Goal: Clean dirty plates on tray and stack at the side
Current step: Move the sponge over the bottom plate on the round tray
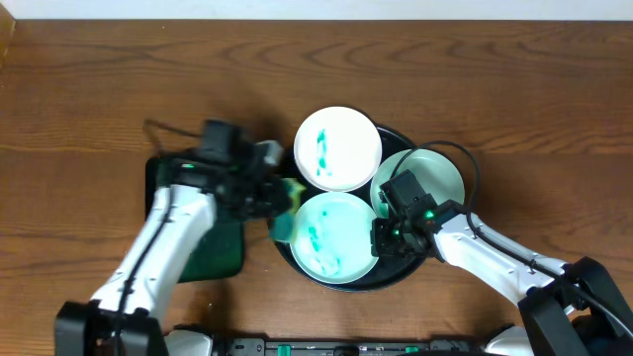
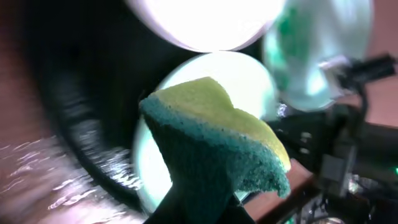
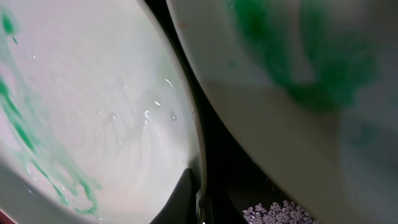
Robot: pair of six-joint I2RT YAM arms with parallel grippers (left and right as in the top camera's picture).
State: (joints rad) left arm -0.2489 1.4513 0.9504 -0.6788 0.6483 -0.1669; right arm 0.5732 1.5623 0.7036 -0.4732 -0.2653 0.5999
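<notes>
Three white plates lie on the round black tray [image 1: 401, 278]. The back plate [image 1: 337, 148] and the front plate [image 1: 332, 236] carry teal-green smears; the right plate [image 1: 432, 170] is partly under my right arm. My left gripper [image 1: 277, 201] is shut on a yellow-and-green sponge [image 2: 217, 140] at the front plate's left rim. My right gripper [image 1: 381, 237] is shut on the front plate's right rim [image 3: 196, 180]. In the right wrist view the front plate [image 3: 93, 112] fills the left, the smeared right plate [image 3: 298, 81] the upper right.
A smaller green rectangular tray [image 1: 220, 252] lies on the wooden table [image 1: 99, 89] under my left arm, left of the black tray. Cables run by both arms.
</notes>
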